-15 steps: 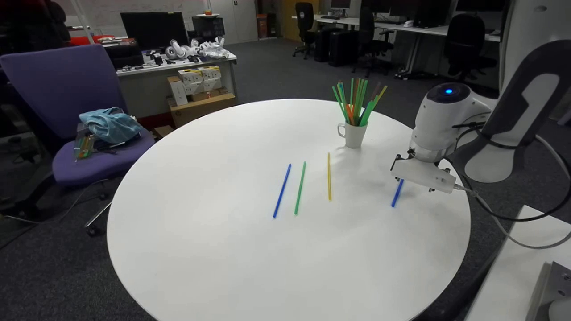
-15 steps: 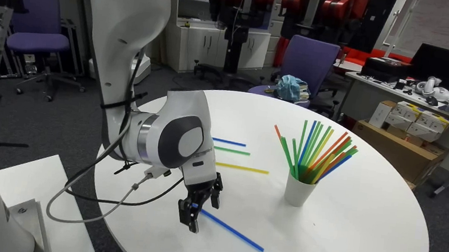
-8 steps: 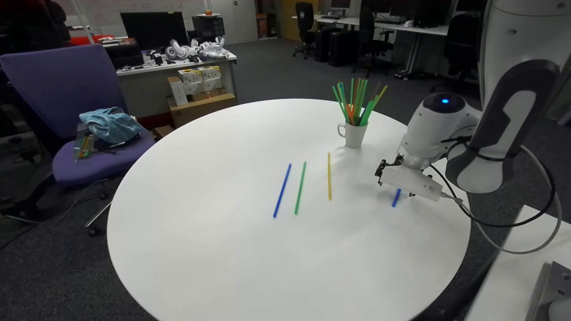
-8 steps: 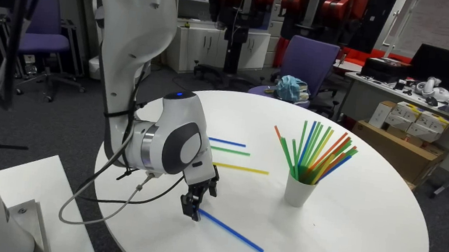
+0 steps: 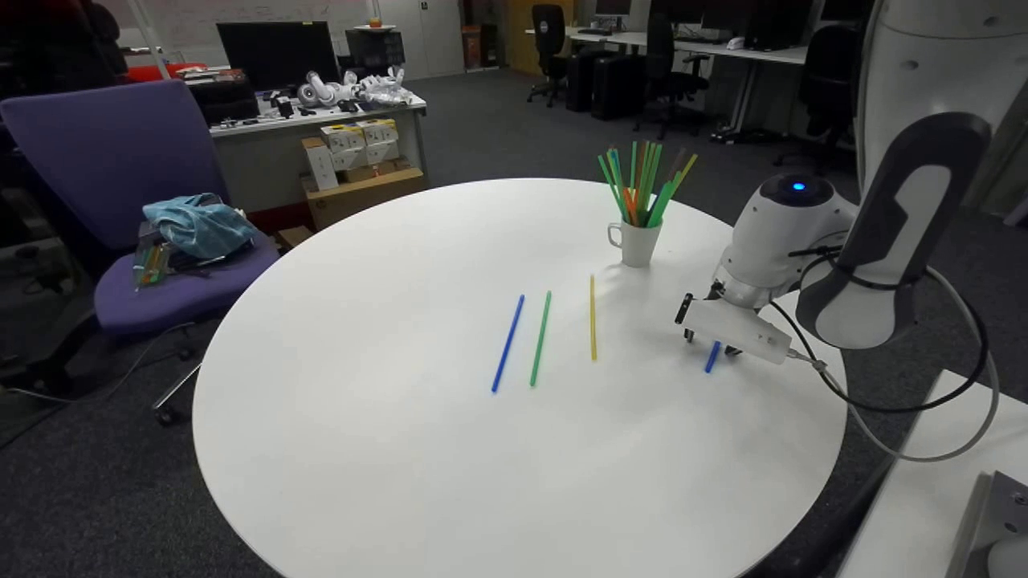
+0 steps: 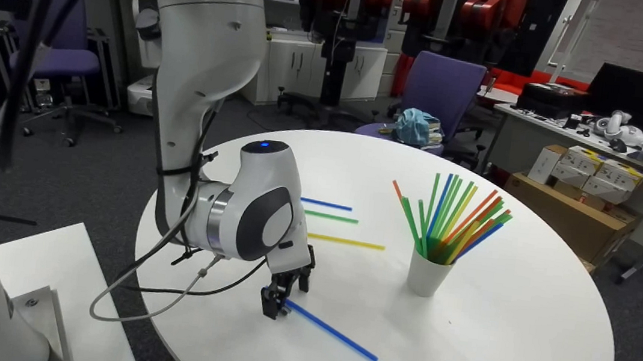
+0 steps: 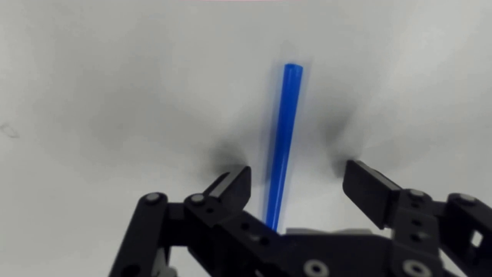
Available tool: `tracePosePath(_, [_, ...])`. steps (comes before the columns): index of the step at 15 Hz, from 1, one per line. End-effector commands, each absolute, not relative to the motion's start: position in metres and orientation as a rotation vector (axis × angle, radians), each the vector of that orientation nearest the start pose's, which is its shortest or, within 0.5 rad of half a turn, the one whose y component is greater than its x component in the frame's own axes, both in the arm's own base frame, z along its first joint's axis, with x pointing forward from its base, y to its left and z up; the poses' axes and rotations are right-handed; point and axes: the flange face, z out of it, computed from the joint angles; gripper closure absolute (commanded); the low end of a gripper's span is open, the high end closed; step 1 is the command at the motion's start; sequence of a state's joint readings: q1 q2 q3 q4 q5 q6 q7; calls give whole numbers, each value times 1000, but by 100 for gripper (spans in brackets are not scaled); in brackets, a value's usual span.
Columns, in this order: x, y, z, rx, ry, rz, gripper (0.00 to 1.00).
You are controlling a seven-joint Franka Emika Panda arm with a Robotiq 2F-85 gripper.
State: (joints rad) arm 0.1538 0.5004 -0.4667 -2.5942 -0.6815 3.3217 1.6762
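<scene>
A blue straw [image 7: 284, 134] lies flat on the round white table [image 5: 482, 482]. Low over it, my gripper [image 7: 298, 169] stands open, with the straw running between its fingers. In the wrist view the straw passes closer to the left finger [image 7: 239, 188] than to the right finger [image 7: 371, 194], with a gap on each side. Its lower end disappears behind the gripper body. In an exterior view most of this blue straw [image 6: 334, 332] sticks out past the gripper [image 6: 287, 302]; elsewhere only a short piece of the blue straw [image 5: 711, 361] shows below the hand.
A white mug [image 5: 638, 247] full of coloured straws stands toward the table's far side. Apart from it lie a yellow straw [image 5: 593, 317], a green straw [image 5: 541, 339] and another blue straw [image 5: 507, 345]. Cables [image 6: 130, 319] hang in loops from the arm.
The hand has come down toward the table and shifted sideways across the near blue straw. Its fingers have drawn somewhat closer together. The straws and the mug stay where they were.
</scene>
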Motion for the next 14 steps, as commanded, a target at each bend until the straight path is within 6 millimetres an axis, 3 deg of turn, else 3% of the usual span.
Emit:
tracePosePath(1, [416, -96, 116, -2538, 1802, -400, 57])
tracePosePath(7, [420, -98, 118, -2532, 1806, -406, 100])
tracePosePath(10, [422, -97, 119, -2533, 1805, -407, 100])
tracePosePath(11, [422, -97, 119, -2534, 1803, -407, 75])
tracePosePath(12, [422, -96, 119, -2535, 1803, -405, 75])
tracePosePath(14, [422, -97, 119, -2536, 1804, -404, 61])
